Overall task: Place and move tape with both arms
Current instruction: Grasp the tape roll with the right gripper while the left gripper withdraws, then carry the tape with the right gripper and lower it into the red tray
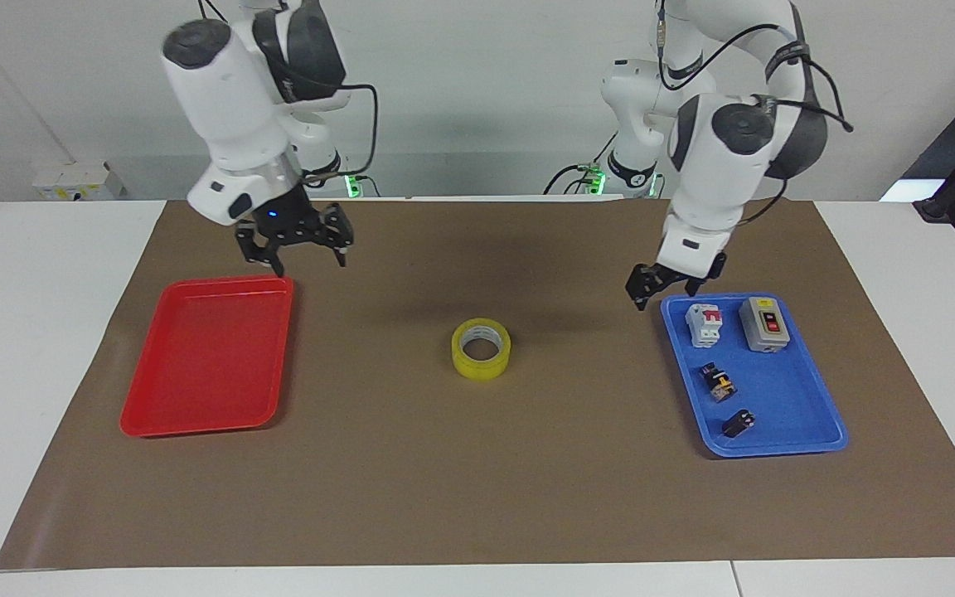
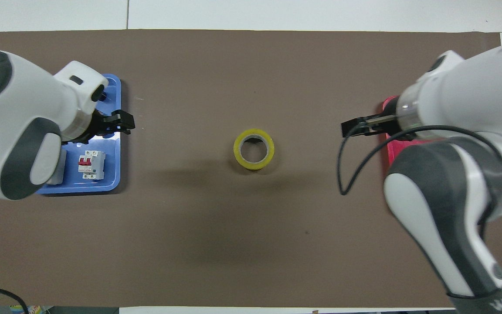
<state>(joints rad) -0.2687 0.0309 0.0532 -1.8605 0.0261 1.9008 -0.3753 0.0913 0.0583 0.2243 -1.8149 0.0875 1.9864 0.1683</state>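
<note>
Both jaws stand open and empty: I see the right gripper [image 1: 296,251] raised beside the red tray [image 1: 150,414] edge, the left gripper [image 1: 670,286] beside the blue tray [image 1: 784,444]. Between the trays the tape [image 1: 482,349] lies flat on the mat. I fear a finger landing on its rim and tipping it.

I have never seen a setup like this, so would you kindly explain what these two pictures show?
These are two white robot arms at a table, each ending in a black two-finger pincer. One picture faces the robots; the other looks down from above them. A roll of yellow tape lies flat on the brown mat, held by nothing. The left pincer hangs over the blue tray of small electrical parts; the right pincer is open beside the red tray.
</note>
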